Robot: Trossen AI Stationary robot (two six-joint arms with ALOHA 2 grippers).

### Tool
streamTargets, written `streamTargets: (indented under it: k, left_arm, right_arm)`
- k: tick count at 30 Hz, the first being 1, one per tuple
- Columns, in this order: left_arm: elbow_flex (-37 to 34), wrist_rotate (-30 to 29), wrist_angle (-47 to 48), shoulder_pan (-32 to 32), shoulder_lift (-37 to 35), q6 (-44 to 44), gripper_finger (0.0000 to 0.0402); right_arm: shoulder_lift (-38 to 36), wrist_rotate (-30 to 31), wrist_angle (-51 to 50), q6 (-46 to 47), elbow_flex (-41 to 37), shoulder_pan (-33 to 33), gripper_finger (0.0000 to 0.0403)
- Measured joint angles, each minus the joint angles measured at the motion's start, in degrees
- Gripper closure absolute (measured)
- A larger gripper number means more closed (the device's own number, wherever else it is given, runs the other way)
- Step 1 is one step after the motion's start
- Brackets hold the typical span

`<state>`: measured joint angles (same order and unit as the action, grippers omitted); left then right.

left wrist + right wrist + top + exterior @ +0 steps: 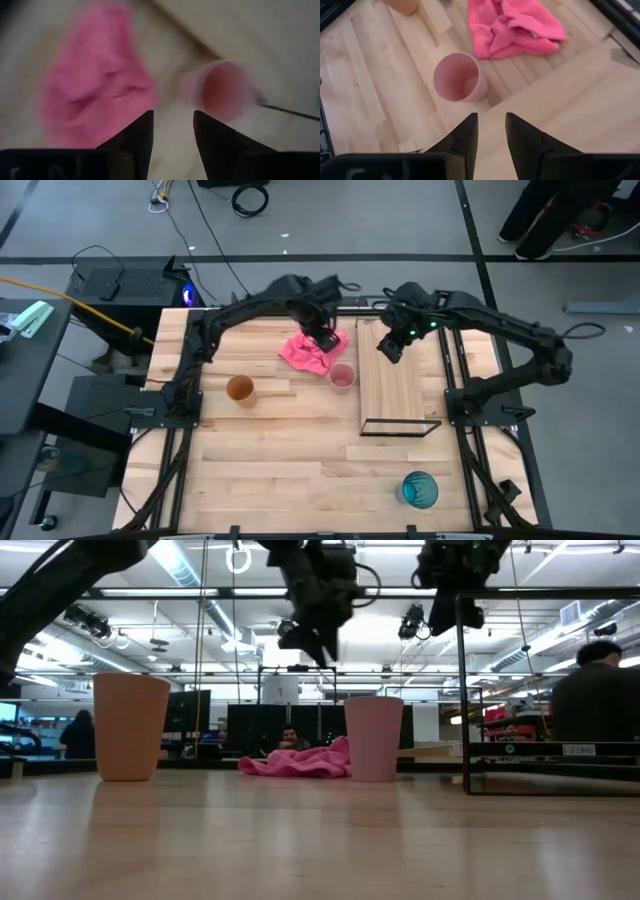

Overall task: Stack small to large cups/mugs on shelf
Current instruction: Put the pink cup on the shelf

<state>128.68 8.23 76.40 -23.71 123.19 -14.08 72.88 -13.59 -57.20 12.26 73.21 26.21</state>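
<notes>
Left end effector (325, 338), slightly parted and empty, is moving above the pink cloth beside the pink cup (341, 377); right end effector (390, 348), likewise empty, is poised over the shelf (398, 390).

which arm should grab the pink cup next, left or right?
Probably right. The left gripper hangs open over the pink cloth, just beside the pink cup. The right gripper is open above the shelf, also close to the cup.

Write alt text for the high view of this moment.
Seen from above, the left gripper hangs open over a crumpled pink cloth beside a small pink plastic cup, while the right gripper hovers over the pale wood shelf board.
</notes>
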Motion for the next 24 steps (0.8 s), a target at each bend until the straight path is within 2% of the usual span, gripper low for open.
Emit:
streamTargets:
  k: [3, 9, 16, 24]
  left_arm:
    - [0.00, -2.99, 3.81, -2.84, -1.94, 1.13, 0.0259]
    - [0.00, -3.30, 8.39, -9.11, -5.14, 2.74, 0.0274]
    - [0.00, -5.67, 13.35, -15.06, -7.82, 5.77, 0.0286]
    - [-0.20, -6.52, 13.64, -20.21, -9.48, 9.94, 0.0283]
  right_arm:
    - [2.18, -0.06, 1.95, 0.21, 0.00, -1.73, 0.0295]
    - [6.46, -0.02, 4.73, 1.26, 0.00, -4.65, 0.0295]
    - [10.92, 0.43, 8.20, 3.82, 0.00, -5.00, 0.0295]
    - [15.59, 1.39, 9.76, 4.12, 0.02, -5.02, 0.0295]
